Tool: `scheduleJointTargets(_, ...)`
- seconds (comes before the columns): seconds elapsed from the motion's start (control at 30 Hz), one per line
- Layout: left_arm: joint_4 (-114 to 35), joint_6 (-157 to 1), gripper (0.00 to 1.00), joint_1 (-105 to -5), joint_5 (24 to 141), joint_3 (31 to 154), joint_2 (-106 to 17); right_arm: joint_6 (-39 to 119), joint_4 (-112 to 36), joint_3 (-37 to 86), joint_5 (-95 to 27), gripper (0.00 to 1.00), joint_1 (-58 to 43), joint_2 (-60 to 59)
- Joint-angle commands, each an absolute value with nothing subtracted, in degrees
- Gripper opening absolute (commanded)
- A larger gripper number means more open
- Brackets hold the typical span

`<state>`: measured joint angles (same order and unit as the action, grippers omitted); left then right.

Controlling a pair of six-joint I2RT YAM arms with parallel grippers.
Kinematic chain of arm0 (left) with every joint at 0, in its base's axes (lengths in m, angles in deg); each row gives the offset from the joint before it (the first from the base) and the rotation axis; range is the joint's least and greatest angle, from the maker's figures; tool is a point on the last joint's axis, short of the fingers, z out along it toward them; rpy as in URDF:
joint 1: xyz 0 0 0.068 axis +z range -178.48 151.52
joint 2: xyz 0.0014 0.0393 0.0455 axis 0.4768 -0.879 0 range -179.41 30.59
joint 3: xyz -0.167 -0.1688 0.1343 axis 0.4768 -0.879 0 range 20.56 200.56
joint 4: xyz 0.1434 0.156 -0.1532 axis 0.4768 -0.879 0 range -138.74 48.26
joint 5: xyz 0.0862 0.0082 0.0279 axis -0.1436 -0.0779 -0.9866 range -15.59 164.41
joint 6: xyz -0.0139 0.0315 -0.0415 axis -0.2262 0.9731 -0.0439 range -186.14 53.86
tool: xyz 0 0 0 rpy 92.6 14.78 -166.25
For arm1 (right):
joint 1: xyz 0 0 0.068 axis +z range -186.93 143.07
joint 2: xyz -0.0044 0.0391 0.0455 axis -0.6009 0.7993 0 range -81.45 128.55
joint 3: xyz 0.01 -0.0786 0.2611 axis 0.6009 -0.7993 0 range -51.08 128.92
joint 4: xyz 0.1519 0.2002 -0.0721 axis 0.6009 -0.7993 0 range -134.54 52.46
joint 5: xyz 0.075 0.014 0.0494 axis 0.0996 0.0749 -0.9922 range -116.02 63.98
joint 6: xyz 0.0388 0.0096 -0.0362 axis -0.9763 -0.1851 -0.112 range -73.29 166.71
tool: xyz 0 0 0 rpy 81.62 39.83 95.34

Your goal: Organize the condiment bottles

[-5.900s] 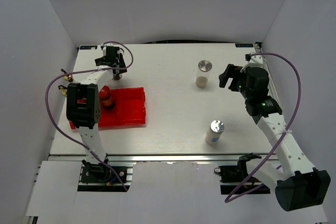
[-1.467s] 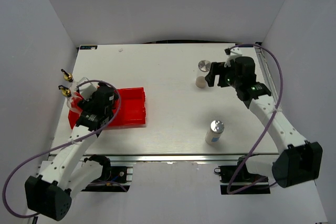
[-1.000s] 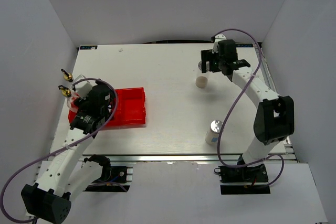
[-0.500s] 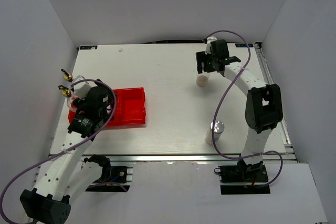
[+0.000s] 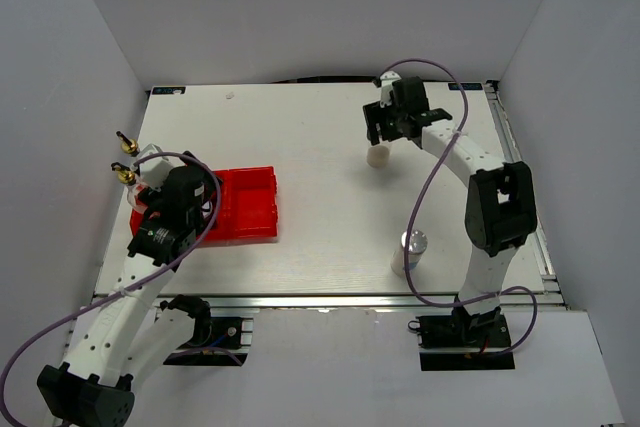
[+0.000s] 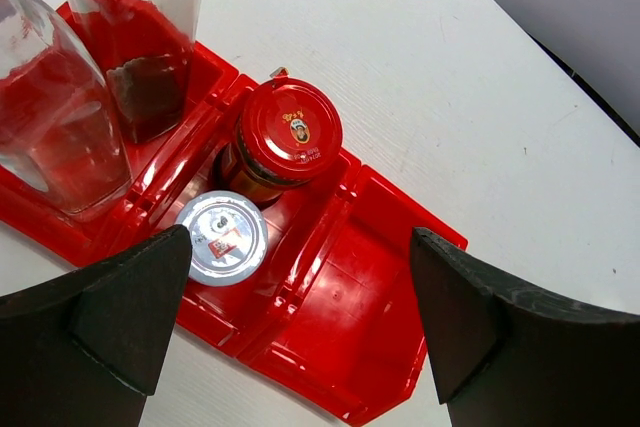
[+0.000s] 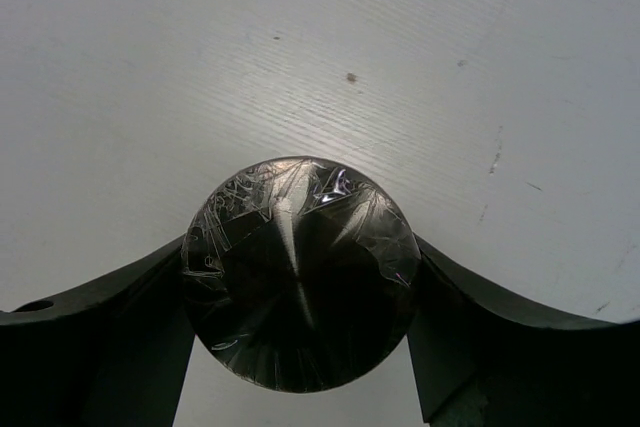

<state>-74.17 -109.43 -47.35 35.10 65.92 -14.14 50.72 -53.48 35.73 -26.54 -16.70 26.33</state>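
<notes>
The far shaker [image 5: 377, 156] is being carried at the table's [image 5: 300, 137] one o'clock, its silver lid pinched by the right gripper [image 7: 300, 252]. A second shaker [image 5: 410, 252] stands at five o'clock. At nine o'clock, the red tray [image 5: 250, 209] holds the red-capped jar [image 6: 290, 132], a silver-lidded container [image 6: 222, 237] and two glass bottles [image 6: 125, 37]; the left gripper [image 6: 300, 237] hovers above, spread wide

the top view looks steeply down from above and behind the arm bases, taking in the whole tabletop [image 5: 300, 147]. the left wrist view looks down from close onto the red tray [image 6: 350, 277] between its jaws, a patch the top view also holds. the right wrist view sits very near, straight above a silver-lidded shaker [image 7: 298, 272] between its jaws.
</notes>
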Motion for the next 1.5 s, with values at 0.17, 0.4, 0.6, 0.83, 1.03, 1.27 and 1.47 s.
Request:
scheduleJointTargets(0.17, -72.9, -109.1, 0.98, -47.2, 36.5, 64.7, -12.9, 53.7, -49.9, 36.7, -36.1, 0.20, -3.7, 13.1)
scheduleJointTargets(0.4, -72.6, -109.5, 0.98, -47.2, 37.0, 64.2, -12.1, 52.4, -46.4, 38.0, -39.4, 0.19, 9.8, 11.3)
scheduleJointTargets(0.6, -73.1, -110.3, 0.98, -47.2, 36.9, 64.2, -11.3, 52.9, -42.4, 42.3, -36.8, 0.18, 16.8, 16.2)
scheduleJointTargets(0.83, -74.0, -110.9, 0.98, -47.2, 36.9, 63.7, -10.2, 54.1, -42.8, 52.4, -31.6, 0.17, 20.6, 26.4)
scheduleJointTargets(1.03, -73.5, -110.8, 0.98, -47.2, 37.4, 63.0, -9.8, 54.7, -44.4, 57.2, -28.9, 0.17, 21.3, 33.8)
scheduleJointTargets(1.27, -72.6, -110.3, 0.98, -47.2, 37.8, 62.6, -10.1, 54.6, -44.0, 59.8, -24.5, 0.18, 21.6, 38.3)
scheduleJointTargets(1.47, -72.2, -110.2, 0.98, -47.2, 38.3, 62.1, -10.4, 55.5, -42.9, 60.5, -21.4, 0.20, 21.6, 40.8)
